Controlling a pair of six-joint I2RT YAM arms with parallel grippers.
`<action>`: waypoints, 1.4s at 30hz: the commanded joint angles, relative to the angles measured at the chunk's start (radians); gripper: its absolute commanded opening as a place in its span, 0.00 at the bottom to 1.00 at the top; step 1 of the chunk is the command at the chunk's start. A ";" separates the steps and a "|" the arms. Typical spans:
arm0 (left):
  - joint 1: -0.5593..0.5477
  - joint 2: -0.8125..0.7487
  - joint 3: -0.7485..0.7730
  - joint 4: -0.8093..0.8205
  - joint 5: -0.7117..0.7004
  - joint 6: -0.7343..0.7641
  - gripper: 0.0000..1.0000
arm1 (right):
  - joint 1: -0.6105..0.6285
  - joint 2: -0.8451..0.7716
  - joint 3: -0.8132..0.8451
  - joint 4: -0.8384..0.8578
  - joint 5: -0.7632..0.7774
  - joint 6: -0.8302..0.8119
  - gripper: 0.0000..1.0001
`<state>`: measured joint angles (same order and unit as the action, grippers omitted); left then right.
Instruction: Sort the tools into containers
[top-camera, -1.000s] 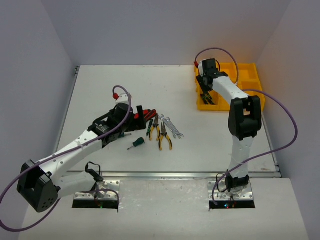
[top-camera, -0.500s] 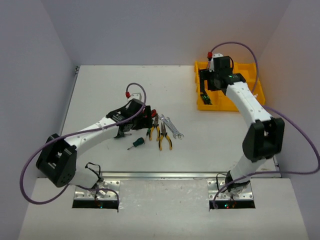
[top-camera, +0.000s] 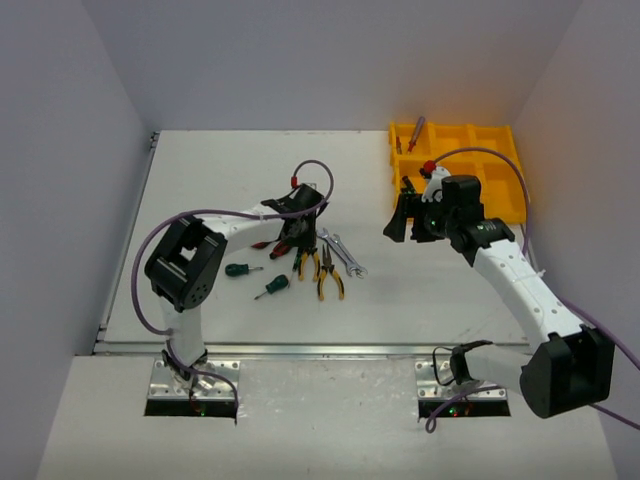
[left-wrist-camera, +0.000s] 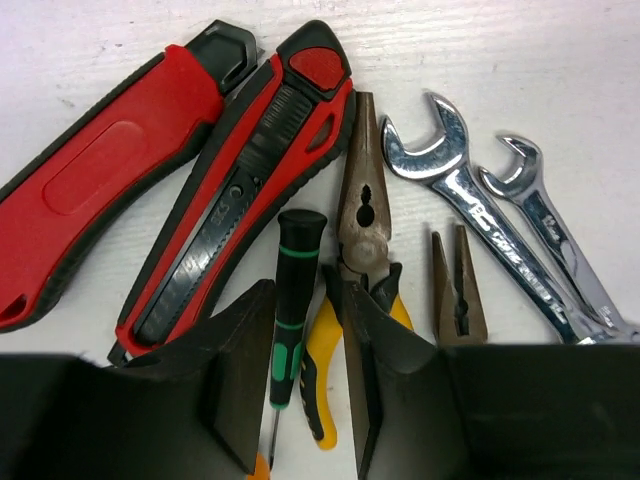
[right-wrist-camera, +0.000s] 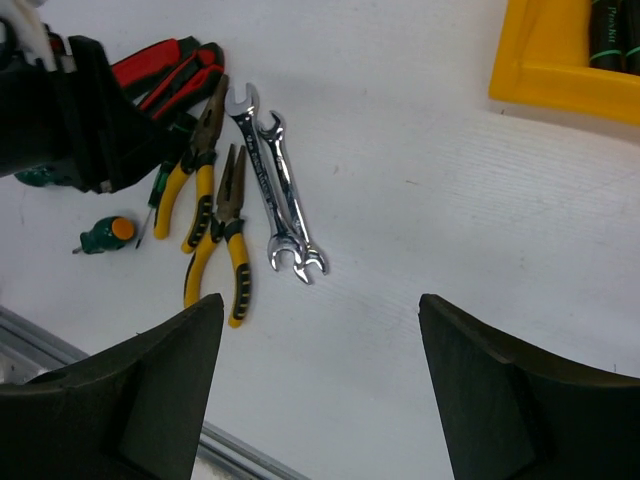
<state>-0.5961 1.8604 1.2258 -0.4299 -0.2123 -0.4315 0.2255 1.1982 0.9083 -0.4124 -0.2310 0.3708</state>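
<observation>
Between the left fingers (left-wrist-camera: 240, 385), the black-green screwdriver (left-wrist-camera: 293, 290)

Left arm (top-camera: 235, 222) and right arm (top-camera: 520, 285): white tubular links joined by black housings. A purple cable (top-camera: 137, 290) loops along each, red-capped near the wrist. Matte black wedge-shaped fingers (right-wrist-camera: 160, 380); silver base plates (top-camera: 225, 372).

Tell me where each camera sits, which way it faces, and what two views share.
Top external: above and behind the robot, looking down on the table; left arm and right arm show.
Left wrist: on the left arm, looking down close at tools; left claw straddles a black-green screwdriver.
Right wrist: on the right arm, looking down at the table; right claw spread wide.
Both wrist views share the silver wrenches and yellow-handled pliers.
</observation>
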 joint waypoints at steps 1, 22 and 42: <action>-0.004 0.045 0.045 0.003 -0.031 -0.002 0.31 | 0.012 -0.072 0.004 0.057 -0.077 0.010 0.78; -0.010 -0.089 0.002 0.001 0.027 -0.042 0.00 | 0.027 -0.119 -0.078 0.234 -0.374 0.095 0.94; -0.079 -0.603 -0.292 0.585 0.483 -0.332 0.00 | 0.281 0.057 -0.204 0.779 -0.446 0.303 0.68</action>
<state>-0.6570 1.2827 0.9403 0.0054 0.1911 -0.7129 0.4974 1.2778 0.7097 0.2008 -0.6803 0.6195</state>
